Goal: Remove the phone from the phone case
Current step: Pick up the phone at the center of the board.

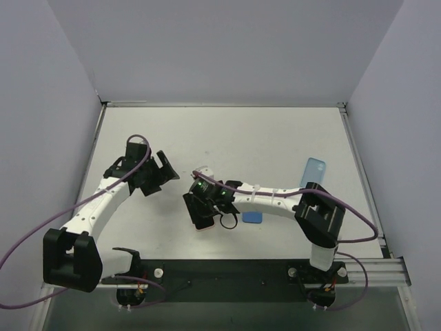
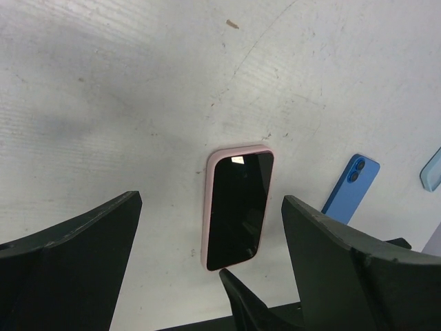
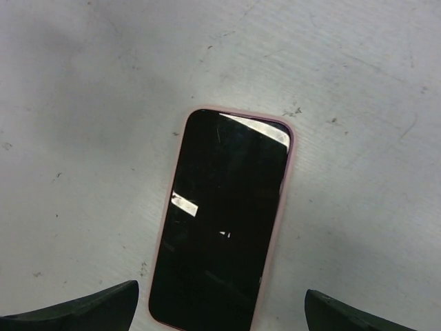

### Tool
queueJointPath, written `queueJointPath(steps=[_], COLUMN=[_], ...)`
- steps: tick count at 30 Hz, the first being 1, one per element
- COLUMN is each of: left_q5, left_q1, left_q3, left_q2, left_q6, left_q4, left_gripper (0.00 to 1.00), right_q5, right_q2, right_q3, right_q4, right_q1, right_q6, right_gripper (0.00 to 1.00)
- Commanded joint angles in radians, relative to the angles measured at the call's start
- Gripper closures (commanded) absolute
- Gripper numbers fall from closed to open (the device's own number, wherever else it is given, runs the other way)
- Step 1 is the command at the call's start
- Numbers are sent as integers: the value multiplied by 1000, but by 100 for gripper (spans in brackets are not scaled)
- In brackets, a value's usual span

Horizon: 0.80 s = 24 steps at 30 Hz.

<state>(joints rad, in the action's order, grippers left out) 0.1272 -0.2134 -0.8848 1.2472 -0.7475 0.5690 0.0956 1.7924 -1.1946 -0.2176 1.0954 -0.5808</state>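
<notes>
The black-screened phone [image 3: 220, 221] lies face up on the scuffed white counter [image 1: 275, 138], seated in its pale pink soft case [image 2: 206, 214]. The right arm's jaws hang directly above the phone, spread wider than the case and holding nothing. The left arm's jaws, equally wide and empty, hover to the left of the phone and a little behind it.

The main risk comes from the target being flat and thin. Jaws closing on the pink rim would likely pinch phone and case together, or skid off and shove the pair toward the glossy blue phone [image 2: 351, 189] lying near it. If both arms work over the phone, their wrists could also knock together.

From above, the right wrist covers most of the phone. The right wrist view cuts off the phone's near end. The case's back and any camera opening are hidden.
</notes>
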Motion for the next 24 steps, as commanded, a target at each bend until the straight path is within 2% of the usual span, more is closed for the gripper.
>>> queueJointPath(steps=[1,12,15,18,19,20,22,24], left_q5=[5,-50,-64,-66,-67,-66,-16,26], left_q1=[12,16,14,14,14,14,14,12], left_q3=[20,64,76,98,105,122,136,138], left_q2=[-43,-71,-63,-54,-52,-51,-45,-13], left_q6=[-6,-24,-24,-32,-36,-55,-64,-64], left_q4=[2,-18,-20,-27,-29,-40,-57,-67], left_gripper=[5,5,5,5,5,5,5,5], right_q5=[-3,101,127,136,139,142,141,132], right_q2=[67,222,232,222,214,211,196,177], right_q3=[-72,-175,-188,-183,-183,-180,-178,-174], right_q4=[-55,-141,-161,-164,-164,-163,-161,-161], right_q1=[23,63,66,66,66,64,63,51], right_q6=[10,10,9,9,9,10,13,15], right_gripper=[0,1,11,29,39,44,55,62])
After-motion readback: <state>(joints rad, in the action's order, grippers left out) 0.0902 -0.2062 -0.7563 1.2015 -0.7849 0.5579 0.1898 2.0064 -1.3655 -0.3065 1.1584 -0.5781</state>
